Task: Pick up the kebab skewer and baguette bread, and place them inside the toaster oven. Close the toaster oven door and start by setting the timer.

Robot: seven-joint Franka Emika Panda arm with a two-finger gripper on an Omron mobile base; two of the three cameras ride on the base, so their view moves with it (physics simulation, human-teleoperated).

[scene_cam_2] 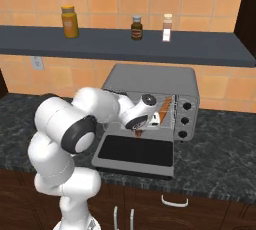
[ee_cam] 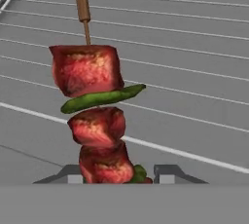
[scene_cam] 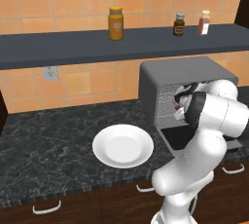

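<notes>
Meat chunks of the kebab skewer [ee_cam: 97, 116] sit clamped in the gripper [ee_cam: 116, 174] at lower centre; released unevenly, it could slip between the wire rack [ee_cam: 194, 62] bars.

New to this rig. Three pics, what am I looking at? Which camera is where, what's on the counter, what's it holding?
It's a rendered kitchen. The white arm is a robot on a drivable base.

Two pictures come from cameras on the base behind the arm, one to its left, one to its right. The third comes from a camera on the hand, looking along the gripper.

On the dark counter: an empty white plate and the grey toaster oven, its door folded down open. Three bottles stand on the shelf above.

The arm reaches into the oven. In the hand view the kebab skewer, meat chunks with green pieces, sits between the fingertips over the wire rack, apparently gripped. I can't spot the baguette.
</notes>
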